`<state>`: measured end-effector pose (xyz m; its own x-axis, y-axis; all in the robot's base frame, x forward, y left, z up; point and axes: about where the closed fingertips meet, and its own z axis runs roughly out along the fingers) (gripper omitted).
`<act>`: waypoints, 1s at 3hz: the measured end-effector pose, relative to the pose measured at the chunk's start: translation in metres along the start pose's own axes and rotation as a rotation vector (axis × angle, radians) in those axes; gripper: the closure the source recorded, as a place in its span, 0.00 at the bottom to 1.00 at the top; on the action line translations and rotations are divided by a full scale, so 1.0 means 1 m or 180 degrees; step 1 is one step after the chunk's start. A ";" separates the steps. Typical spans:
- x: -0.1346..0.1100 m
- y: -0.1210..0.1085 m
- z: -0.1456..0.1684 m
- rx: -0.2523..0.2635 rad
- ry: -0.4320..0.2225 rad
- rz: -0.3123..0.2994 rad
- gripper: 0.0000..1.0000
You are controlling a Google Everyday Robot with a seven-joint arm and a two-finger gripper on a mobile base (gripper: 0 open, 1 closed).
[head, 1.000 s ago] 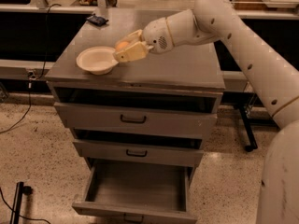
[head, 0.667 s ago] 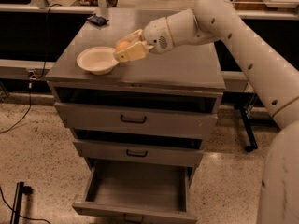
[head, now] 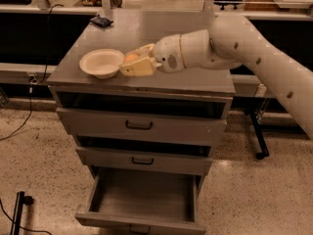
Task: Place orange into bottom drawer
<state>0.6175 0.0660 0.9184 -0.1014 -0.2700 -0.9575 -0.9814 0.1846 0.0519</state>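
The orange [head: 130, 58] sits between the cream fingers of my gripper [head: 134, 63], low over the grey cabinet top [head: 195, 80]. The gripper is right next to the cream bowl [head: 100, 62], on its right side, and is shut on the orange. Only the top of the fruit shows between the fingers. The bottom drawer [head: 105, 192] is pulled out below, its flat grey floor bare. My white arm reaches in from the right.
The two upper drawers [head: 139, 126] are slightly ajar, each with a dark handle. A small dark object [head: 101, 21] lies at the cabinet top's back left. Cables [head: 19, 124] run on the speckled floor at the left. A black stand leg [head: 257, 138] is at the right.
The gripper with the orange has dropped slightly and come toward the cabinet's front edge, still beside the bowl. The bowl and drawers have not moved.
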 end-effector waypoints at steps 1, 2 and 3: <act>0.009 0.028 -0.008 0.0195 -0.0305 0.0119 1.00; 0.037 0.044 -0.019 0.0286 -0.0279 0.0237 1.00; 0.067 0.038 -0.011 0.0353 -0.0174 0.0247 1.00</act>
<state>0.5720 0.0442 0.8597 -0.1644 -0.1997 -0.9660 -0.9467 0.3070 0.0977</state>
